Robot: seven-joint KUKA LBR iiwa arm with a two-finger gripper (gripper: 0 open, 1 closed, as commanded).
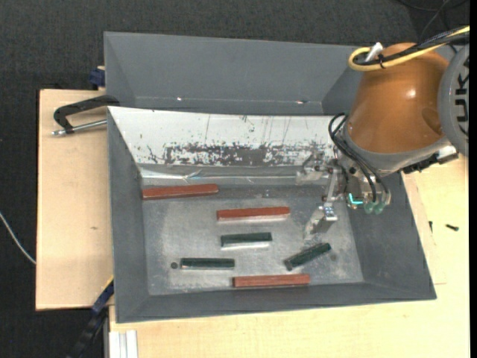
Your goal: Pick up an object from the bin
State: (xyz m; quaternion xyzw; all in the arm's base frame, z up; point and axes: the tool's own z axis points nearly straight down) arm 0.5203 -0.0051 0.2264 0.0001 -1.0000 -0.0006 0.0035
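Where the floor of the grey bin [124, 222] meets its near wall, a red-brown bar [270, 280] lies flat with its long axis left to right. Just beyond it, towards the left, is a dark green bar [206, 263] laid the same way, with a small dark knob at its left end that is too small to make out.

To the right lies a tilted dark green bar [307, 256], the thing nearest the claw. Its long axis runs on a slant, the left end nearer the camera and the right end pointing farther back and to the right, unlike all the others.

Just beyond that raised end is the claw [320, 222], low over the floor; whether it is apart or together, I cannot tell, nor whether it touches the bar.

Farther back lie a third dark green bar [246, 239], then a red-brown bar [253, 215], both level. A last red-brown bar [180, 192] rests against the scuffed far wall.

Over the bin's right corner, the orange cover [395, 103] hides the wrist.
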